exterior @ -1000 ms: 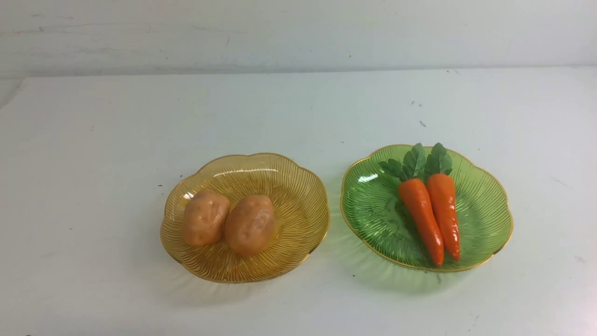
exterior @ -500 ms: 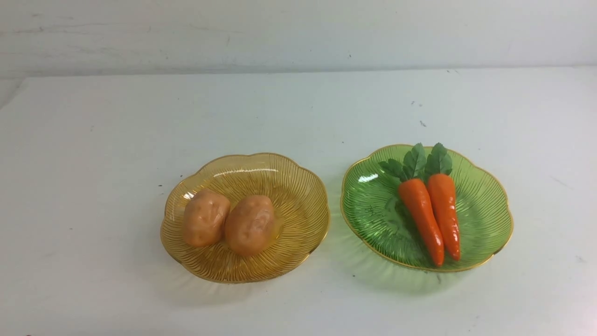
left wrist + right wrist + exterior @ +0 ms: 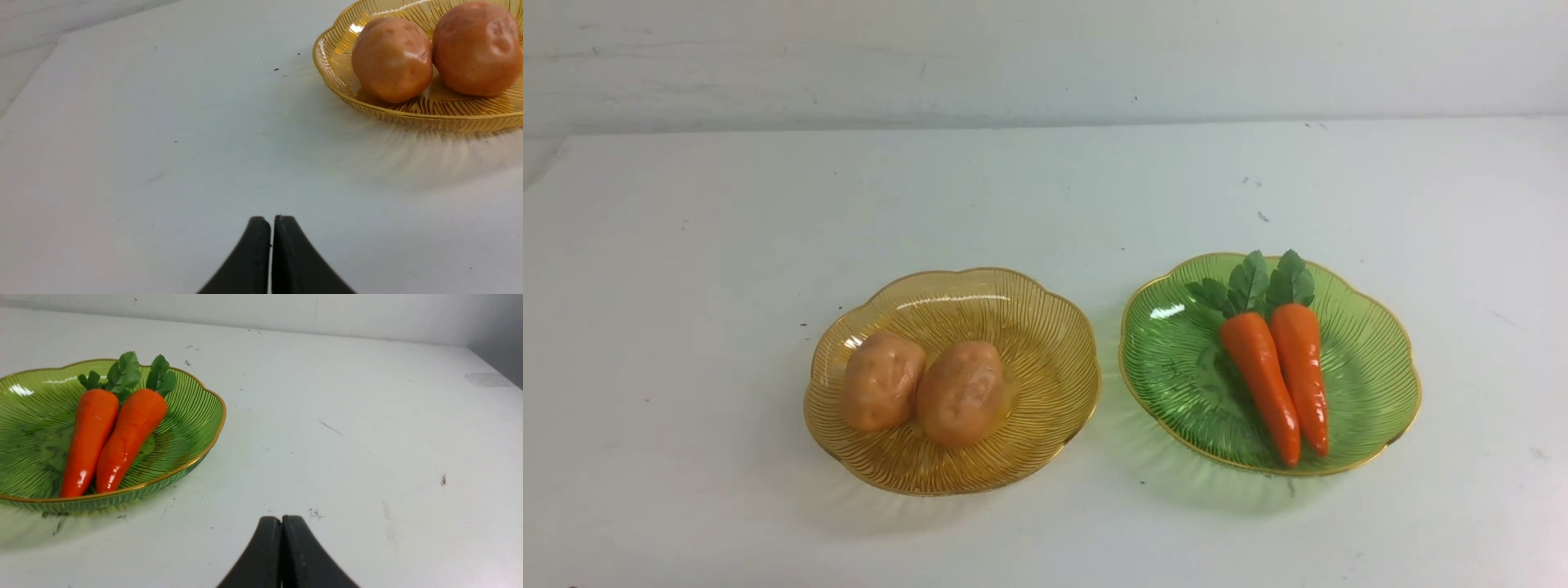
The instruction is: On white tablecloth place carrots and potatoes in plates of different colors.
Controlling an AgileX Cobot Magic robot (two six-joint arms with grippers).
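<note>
**Potatoes and carrots sorted into two plates; both grippers closed and empty**

A white tablecloth is spread over the counter, and a few small dark specks are scattered across it. Two ribbed, see-through plates with scalloped gold rims are set side by side on it, close together but not touching.

The amber plate is placed on the left. Two potatoes are held in it: the left potato and the right potato are pressed against each other, in the left and near part of the plate. The far and right parts of this plate are left bare.

The green plate is placed on the right. Two carrots are laid in it side by side, touching along their length. The left carrot and the right carrot are turned with their green leaves toward the far rim and their pointed tips toward the near rim. They are found slightly right of the plate's middle.

The left gripper is seen only in the left wrist view, with its black fingers pressed together and nothing held between them. It is kept over bare cloth, to the left of and nearer than the amber plate, well apart from it.

The right gripper is seen only in the right wrist view, likewise shut tight and empty. It is kept over bare cloth to the right of and nearer than the green plate, clear of its rim.
</note>
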